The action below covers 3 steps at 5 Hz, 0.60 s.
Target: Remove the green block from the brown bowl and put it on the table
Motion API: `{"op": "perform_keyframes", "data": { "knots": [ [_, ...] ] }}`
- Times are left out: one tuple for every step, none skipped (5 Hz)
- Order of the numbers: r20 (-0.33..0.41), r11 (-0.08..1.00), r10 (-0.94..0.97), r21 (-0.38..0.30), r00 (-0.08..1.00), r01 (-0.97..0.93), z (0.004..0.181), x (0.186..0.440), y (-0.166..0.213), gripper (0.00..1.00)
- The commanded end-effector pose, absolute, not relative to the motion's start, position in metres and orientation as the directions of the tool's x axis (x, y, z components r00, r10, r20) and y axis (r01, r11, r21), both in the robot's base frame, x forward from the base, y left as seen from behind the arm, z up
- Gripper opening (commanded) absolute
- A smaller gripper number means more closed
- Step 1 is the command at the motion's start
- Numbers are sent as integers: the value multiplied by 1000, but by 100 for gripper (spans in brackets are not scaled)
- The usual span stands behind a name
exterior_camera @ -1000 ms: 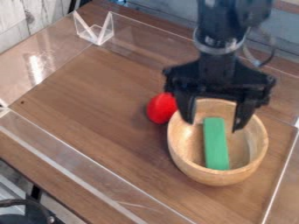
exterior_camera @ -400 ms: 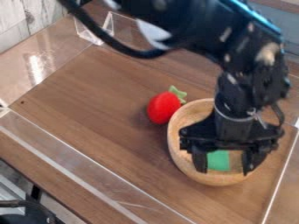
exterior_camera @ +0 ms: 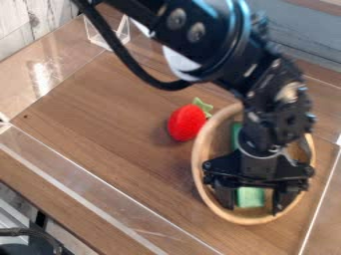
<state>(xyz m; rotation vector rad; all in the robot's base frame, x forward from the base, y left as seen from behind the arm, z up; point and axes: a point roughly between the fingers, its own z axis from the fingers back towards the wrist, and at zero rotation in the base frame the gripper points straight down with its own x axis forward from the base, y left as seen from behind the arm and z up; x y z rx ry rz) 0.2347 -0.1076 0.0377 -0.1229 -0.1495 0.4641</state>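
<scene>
Red strawberry toy beside brown bowl

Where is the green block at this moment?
In the camera view, lower right, the green block lies inside the brown bowl, between the open gripper's fingers, right of the red strawberry toy.

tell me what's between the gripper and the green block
Nothing: in the camera view the open gripper straddles the green block inside the brown bowl.
</scene>
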Motion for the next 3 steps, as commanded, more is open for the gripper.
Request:
{"op": "perform_keyframes", "data": {
  "knots": [
    [127,903,418,-169,900,-395,44,242,-110,0],
    [126,921,376,-157,918,-356,53,245,-112,0],
    [128,923,375,-146,918,-357,72,250,-113,0]
  ]
}}
